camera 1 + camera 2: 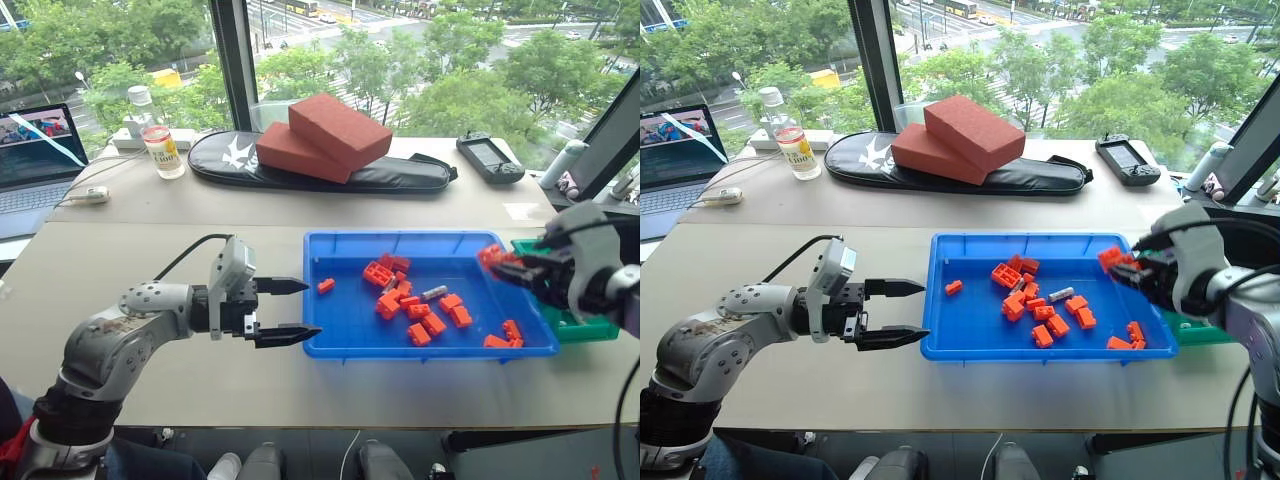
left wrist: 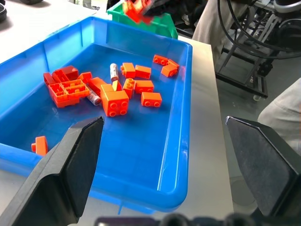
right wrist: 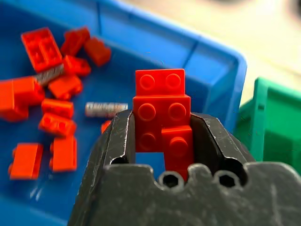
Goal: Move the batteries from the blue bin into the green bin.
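Note:
The blue bin [image 1: 345, 318] lies on the table in front of me with several orange toy bricks [image 1: 400, 297] scattered in it. Two grey batteries lie among the bricks; the wrist views show both. My right gripper [image 1: 497, 262] hangs over the blue bin's right end, shut on a clump of orange bricks [image 3: 162, 113]. Just to its right stands the green bin [image 1: 582, 326]. My left gripper [image 1: 311, 308] is open and empty, level with the blue bin's left wall and pointing at it.
Two red foam blocks [image 1: 322, 137] rest on a black bag [image 1: 400, 175] at the back. A bottle [image 1: 160, 140] and a laptop [image 1: 38, 150] stand back left, and a handheld controller [image 1: 488, 157] lies back right. Bare table lies left of the blue bin.

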